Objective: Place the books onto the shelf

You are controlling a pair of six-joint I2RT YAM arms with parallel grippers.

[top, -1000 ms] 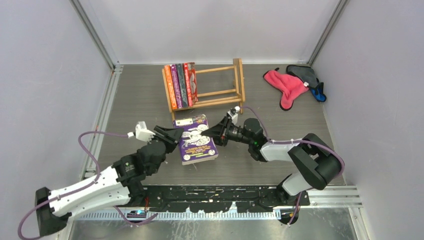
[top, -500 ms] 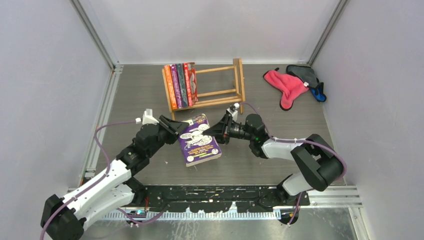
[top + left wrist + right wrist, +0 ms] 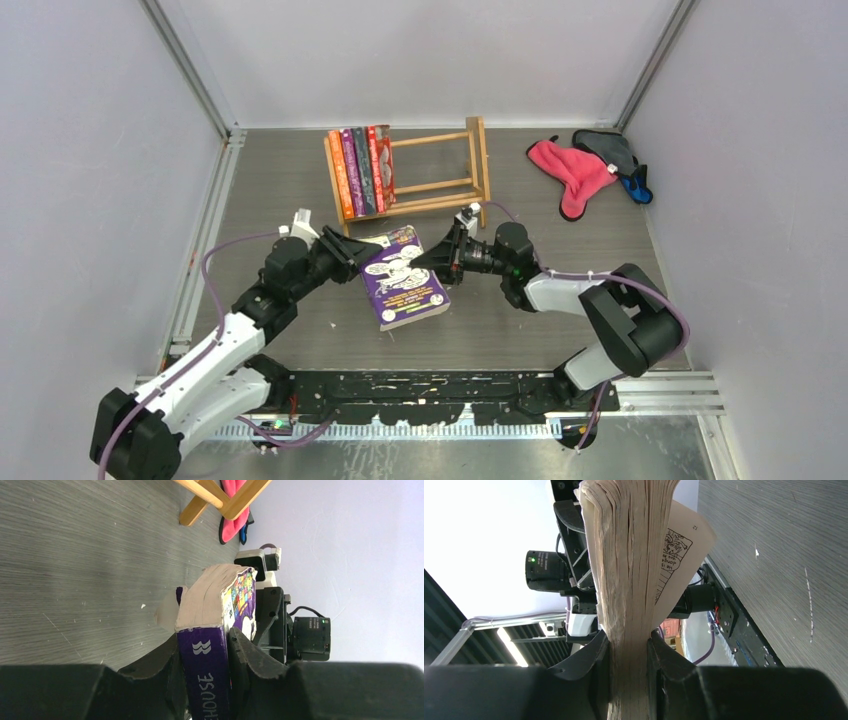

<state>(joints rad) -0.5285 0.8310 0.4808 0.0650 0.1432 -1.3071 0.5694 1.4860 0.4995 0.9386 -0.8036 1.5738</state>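
Observation:
A thick purple book (image 3: pixel 405 285) sits cover up between the two arms, in front of the shelf (image 3: pixel 445 165). My left gripper (image 3: pixel 352 258) is shut on its spine, which the left wrist view shows pressed between both fingers (image 3: pixel 204 645). My right gripper (image 3: pixel 432 262) is shut on the opposite page edge (image 3: pixel 628 647), with one loose page (image 3: pixel 679 545) splayed out. Several books (image 3: pixel 362 170) stand upright at the left end of the wooden shelf. The shelf's right part holds nothing.
A pink cloth (image 3: pixel 572 172) and a dark grey cloth (image 3: pixel 610 150) lie at the back right. Metal rails run along the left wall (image 3: pixel 205 230) and the near edge (image 3: pixel 430 390). A shelf leg (image 3: pixel 215 497) shows at the top of the left wrist view.
My left arm swung forward and right, and its jaws closed on the book's spine. The book shifted slightly right and turned a little. The right gripper kept its grip.

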